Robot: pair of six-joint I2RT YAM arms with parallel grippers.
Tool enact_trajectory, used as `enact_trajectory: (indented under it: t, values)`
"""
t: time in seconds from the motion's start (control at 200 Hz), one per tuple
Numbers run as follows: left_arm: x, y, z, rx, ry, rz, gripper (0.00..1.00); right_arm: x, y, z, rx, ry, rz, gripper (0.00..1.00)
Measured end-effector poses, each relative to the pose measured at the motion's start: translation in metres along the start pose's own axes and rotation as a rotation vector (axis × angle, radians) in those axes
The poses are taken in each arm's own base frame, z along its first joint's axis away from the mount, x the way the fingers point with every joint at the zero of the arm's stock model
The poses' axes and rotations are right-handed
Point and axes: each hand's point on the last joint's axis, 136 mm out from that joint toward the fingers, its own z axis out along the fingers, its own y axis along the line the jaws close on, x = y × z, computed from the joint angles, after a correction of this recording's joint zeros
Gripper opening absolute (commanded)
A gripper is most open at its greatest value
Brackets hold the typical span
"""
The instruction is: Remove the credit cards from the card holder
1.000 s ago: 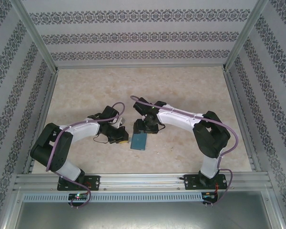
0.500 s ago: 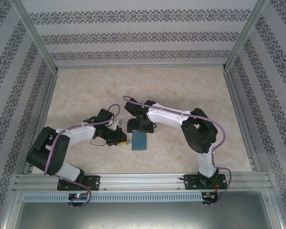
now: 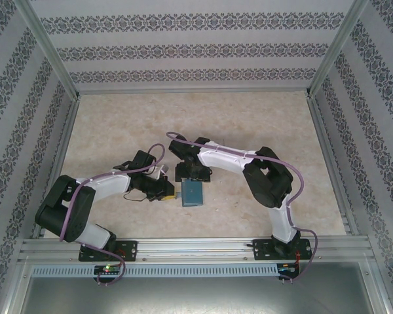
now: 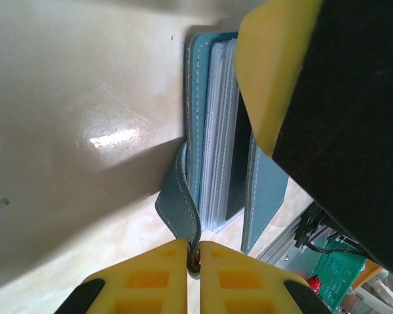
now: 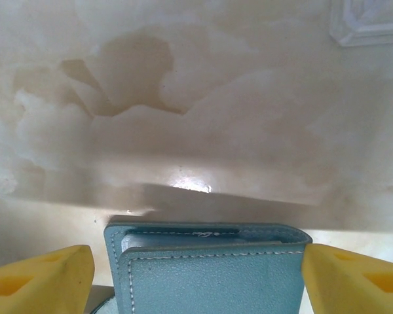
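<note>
On the desk (image 3: 249, 118), the card holder (image 3: 194, 194) lies near centre, long axis 12-to-6. The right fingers (image 5: 46, 278), spread wide, straddle its 12 o'clock end. The left fingers (image 4: 170, 275), at 9 o'clock, pinch its tab (image 4: 180, 209). The credit cards (image 4: 219, 131) sit inside.

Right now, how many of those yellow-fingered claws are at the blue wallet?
2. The left gripper is shut on the card holder's small tab, at its left edge. The right gripper stands open across the holder's far end, one finger on each side.
</note>
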Motion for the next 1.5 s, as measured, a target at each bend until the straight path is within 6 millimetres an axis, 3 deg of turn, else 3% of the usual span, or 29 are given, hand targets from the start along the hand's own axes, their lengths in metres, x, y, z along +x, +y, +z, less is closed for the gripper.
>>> enact_trajectory:
  t: [0.52,0.704,0.924,1.214,1.499]
  values:
    - [0.0,0.0,0.0,0.002,-0.002,0.002,0.11,0.005,-0.012,-0.006,0.06,-0.005,-0.01,0.71]
    - [0.0,0.0,0.0,0.002,-0.002,0.002,0.11,0.004,-0.009,-0.016,0.044,-0.024,-0.01,0.78]
    - [0.0,0.0,0.0,0.002,-0.001,0.002,0.11,0.004,-0.005,-0.015,0.029,-0.026,-0.014,0.84]
    - [0.0,0.001,0.001,0.001,0.0,0.001,0.11,0.007,-0.005,0.007,0.058,0.004,-0.017,0.84]
    - [0.0,0.003,0.0,-0.002,-0.002,-0.008,0.11,0.007,-0.007,0.007,0.069,0.002,-0.017,0.82]
